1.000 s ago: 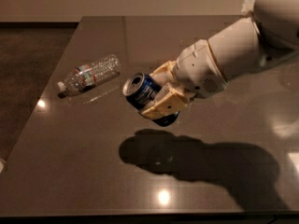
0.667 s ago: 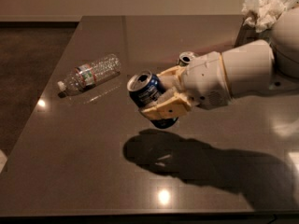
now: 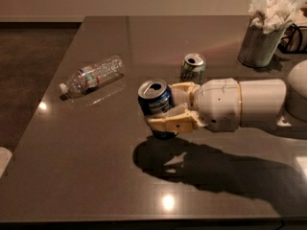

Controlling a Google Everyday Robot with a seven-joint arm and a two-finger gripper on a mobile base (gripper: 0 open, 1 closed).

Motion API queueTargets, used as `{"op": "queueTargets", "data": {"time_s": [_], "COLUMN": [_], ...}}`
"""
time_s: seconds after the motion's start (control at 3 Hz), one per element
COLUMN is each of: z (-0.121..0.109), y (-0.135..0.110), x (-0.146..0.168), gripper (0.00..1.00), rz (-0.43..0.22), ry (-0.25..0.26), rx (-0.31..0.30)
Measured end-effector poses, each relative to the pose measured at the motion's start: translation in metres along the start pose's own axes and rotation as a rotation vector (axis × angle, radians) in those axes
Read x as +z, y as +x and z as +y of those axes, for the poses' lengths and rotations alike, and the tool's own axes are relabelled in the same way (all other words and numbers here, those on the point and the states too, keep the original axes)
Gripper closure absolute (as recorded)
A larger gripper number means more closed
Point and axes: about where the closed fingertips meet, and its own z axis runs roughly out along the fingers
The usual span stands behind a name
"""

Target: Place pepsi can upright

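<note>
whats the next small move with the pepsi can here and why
Probably ease the gripper straight down until the pepsi can sits flat on the table. The gripper is shut on the can's sides, top up and nearly vertical, though whether the base touches the surface is unclear. The green-and-white can stands apart behind it, so the descent looks unobstructed.

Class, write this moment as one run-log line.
gripper: shut on pepsi can, mid table | pepsi can: near upright, not released | table contact: unclear
</note>
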Motion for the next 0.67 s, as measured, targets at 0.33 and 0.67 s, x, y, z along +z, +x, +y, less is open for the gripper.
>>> {"op": "queueTargets", "data": {"time_s": [0.33,0.67], "z": [0.005,0.009], "y": [0.009,0.021], "x": [0.000,0.000], "gripper": [1.00,1.00], "rz": [-0.072,-0.113], "ry": [0.003,0.006], "rx": [-0.003,-0.001]}}
